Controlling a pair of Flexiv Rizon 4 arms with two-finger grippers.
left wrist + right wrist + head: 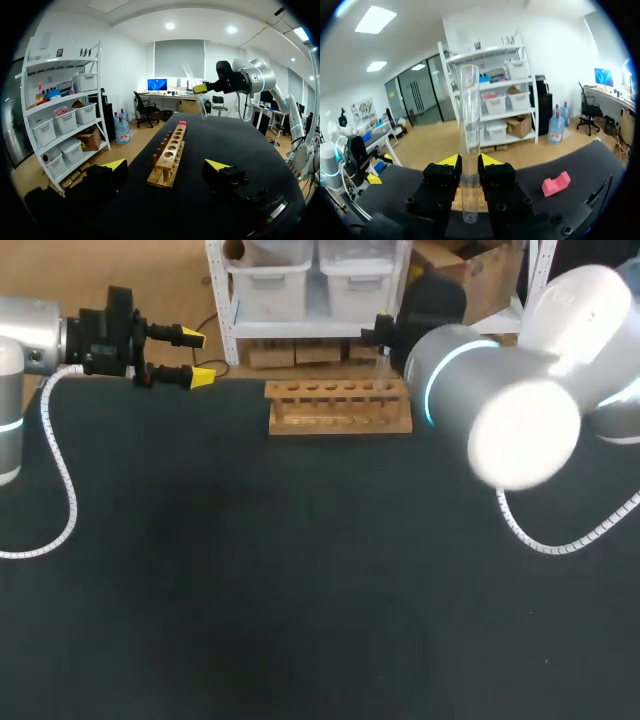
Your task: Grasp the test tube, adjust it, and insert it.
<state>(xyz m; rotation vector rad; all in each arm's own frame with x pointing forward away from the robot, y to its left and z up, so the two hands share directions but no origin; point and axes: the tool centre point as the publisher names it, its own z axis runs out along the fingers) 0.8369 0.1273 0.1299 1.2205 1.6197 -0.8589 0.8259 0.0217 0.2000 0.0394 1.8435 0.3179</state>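
Two yellow-tipped fingers of the right gripper press on the test tube from either side, clamped partway along its length. The clear tube stands up past the tips. Its rounded closed end sits down between the black finger bodies.

Left wrist view: the right gripper is held up above the black table. The test tube is tilted, its lower end hanging over the far end of the wooden rack, apart from the wood. Cannot tell which hole it is over.

Left gripper: fingers spread wide with nothing between them. It is held well above the table, off the near end of the rack, well apart from the tube. In the head view the left gripper sits at the table's far left edge, its tips pointing toward the wooden rack.

View differences:
- Head view: the bulk of the right arm hides nearly all of its gripper. The test tube is only a faint clear streak above the rack's right end.
- Right wrist view: a pink block lies on the table beside the gripper. The left wrist view places the pink block at the rack's far end. The head view hides it behind the arm.
- Right wrist view: only a sliver of the wooden rack shows beneath the fingers. The left gripper is off to one side.
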